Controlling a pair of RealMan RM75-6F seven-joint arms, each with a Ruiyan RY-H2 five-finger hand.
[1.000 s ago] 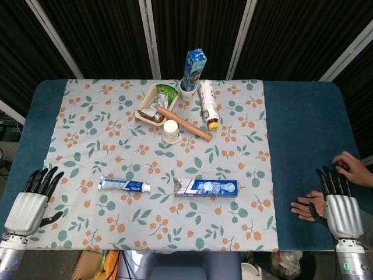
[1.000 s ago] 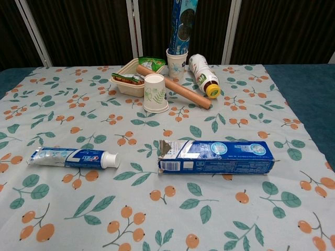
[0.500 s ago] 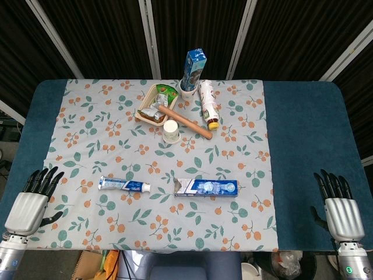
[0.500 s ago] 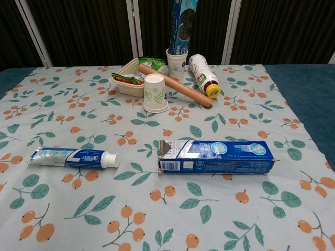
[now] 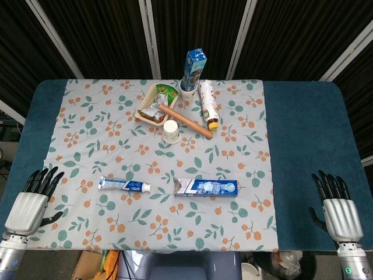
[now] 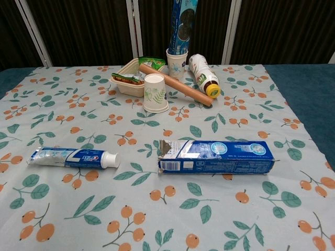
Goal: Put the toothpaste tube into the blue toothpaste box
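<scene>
Toothpaste tube [image 6: 73, 157]: lies flat on the floral cloth [image 5: 116, 122] near the front of the bench [image 5: 303, 134], well apart from both hands, nothing touching it.
Tube axis: runs left to right along the bench's front edge; the white cap points toward the box, the crimped tail toward the robot's left.
Blue toothpaste box [image 6: 216, 157]: lies flat just beside the tube on the same line, with a gap of cloth between them.
Box mouth: the torn, open flaps face the cap, so I judge the pair is laid out for a straight slide, cap first.
Left hand [image 5: 30, 201]: hovers at the front left corner, fingers spread and extended, holding nothing.
Right hand [image 5: 337, 205]: hovers at the front right corner above the bare blue surface, fingers apart, holding nothing.
Why parked: both hands stand clear of the tube, so no step has begun.
Clutter: a paper cup [image 6: 155, 93], food tray [image 6: 125, 82], bottle [image 6: 202, 76] and wooden stick [image 6: 175, 84] are grouped at the far side, well apart from the tube.
</scene>
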